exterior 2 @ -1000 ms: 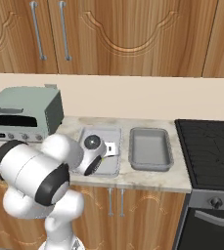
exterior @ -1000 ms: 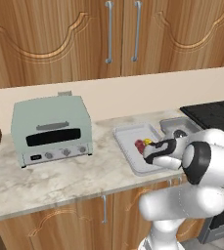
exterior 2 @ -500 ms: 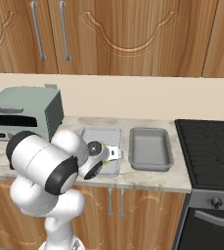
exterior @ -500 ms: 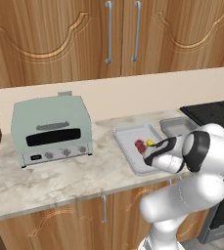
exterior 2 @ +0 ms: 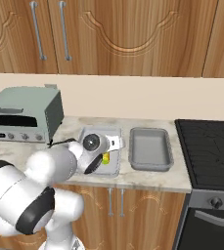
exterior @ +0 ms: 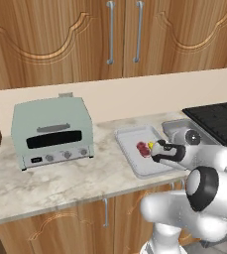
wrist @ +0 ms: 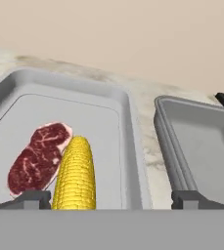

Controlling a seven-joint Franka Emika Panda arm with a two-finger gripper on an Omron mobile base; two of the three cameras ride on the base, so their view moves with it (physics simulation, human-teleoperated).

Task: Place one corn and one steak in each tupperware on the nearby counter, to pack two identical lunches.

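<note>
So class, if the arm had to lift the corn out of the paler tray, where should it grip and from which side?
Probably across the middle of the corn, coming straight down from above. It lies flat beside the steak, so one of the fingers would need to slip between the two.

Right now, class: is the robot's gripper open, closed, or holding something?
Gripper: open, jaws wide apart, holding nothing; the corn lies free in the paler tupperware.
</note>
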